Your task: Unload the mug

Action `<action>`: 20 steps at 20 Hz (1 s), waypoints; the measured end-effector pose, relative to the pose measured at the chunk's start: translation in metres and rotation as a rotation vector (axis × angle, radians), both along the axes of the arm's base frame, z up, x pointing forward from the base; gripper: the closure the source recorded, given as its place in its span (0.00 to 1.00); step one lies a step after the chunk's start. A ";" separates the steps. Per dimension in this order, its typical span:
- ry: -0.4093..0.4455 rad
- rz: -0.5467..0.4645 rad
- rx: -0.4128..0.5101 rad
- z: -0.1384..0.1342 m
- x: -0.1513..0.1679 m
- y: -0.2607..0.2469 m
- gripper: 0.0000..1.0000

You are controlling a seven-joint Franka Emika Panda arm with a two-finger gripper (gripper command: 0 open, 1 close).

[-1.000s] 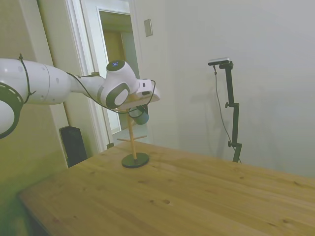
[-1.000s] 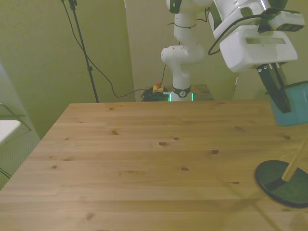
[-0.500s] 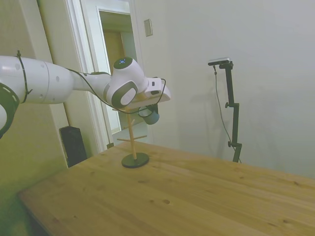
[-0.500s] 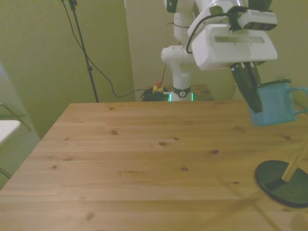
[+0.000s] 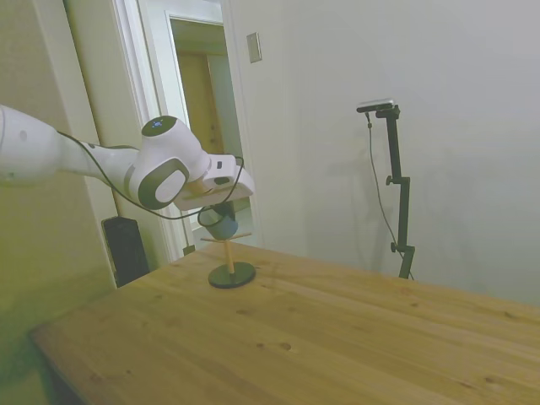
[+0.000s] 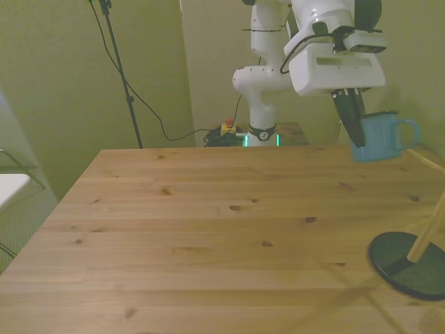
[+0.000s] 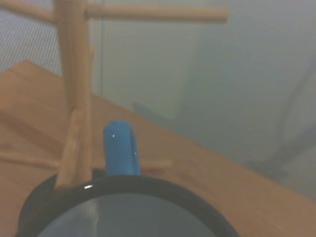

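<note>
Over the wooden table (image 6: 208,229), the white arm's two-finger gripper (image 6: 353,125) is clamped on the rim of the small grey-teal enamel mug (image 6: 375,136), upright in mid-air, handle toward the front view's right, clear of the wooden peg stand (image 5: 229,253).

The arm (image 5: 51,156) is built of glossy white rounded shells, with dark grey rings at the joints. A round dark cap with a small blue light is seen on top of the wrist joint (image 5: 159,126). A thin black cable is run along the arm and looped below the wrist. A boxy white housing (image 6: 336,68) is carried at the end, with dark fingers (image 6: 350,117) below it. Green lights are shown at the base (image 6: 261,136).
</note>
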State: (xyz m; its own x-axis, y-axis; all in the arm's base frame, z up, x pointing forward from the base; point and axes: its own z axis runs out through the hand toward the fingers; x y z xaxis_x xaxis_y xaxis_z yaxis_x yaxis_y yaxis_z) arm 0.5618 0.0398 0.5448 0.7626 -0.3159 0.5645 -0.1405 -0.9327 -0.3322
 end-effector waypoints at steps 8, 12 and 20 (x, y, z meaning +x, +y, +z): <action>0.124 -0.102 -0.022 -0.026 -0.047 -0.006 1.00; 0.219 -0.147 -0.015 -0.043 -0.048 -0.014 1.00; 0.338 -0.201 -0.028 -0.091 -0.027 -0.028 1.00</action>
State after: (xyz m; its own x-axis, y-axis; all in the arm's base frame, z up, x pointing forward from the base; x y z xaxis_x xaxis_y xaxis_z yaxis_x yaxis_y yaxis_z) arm 0.5352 0.0116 0.4538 0.8312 -0.4661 0.3030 -0.4187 -0.8834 -0.2104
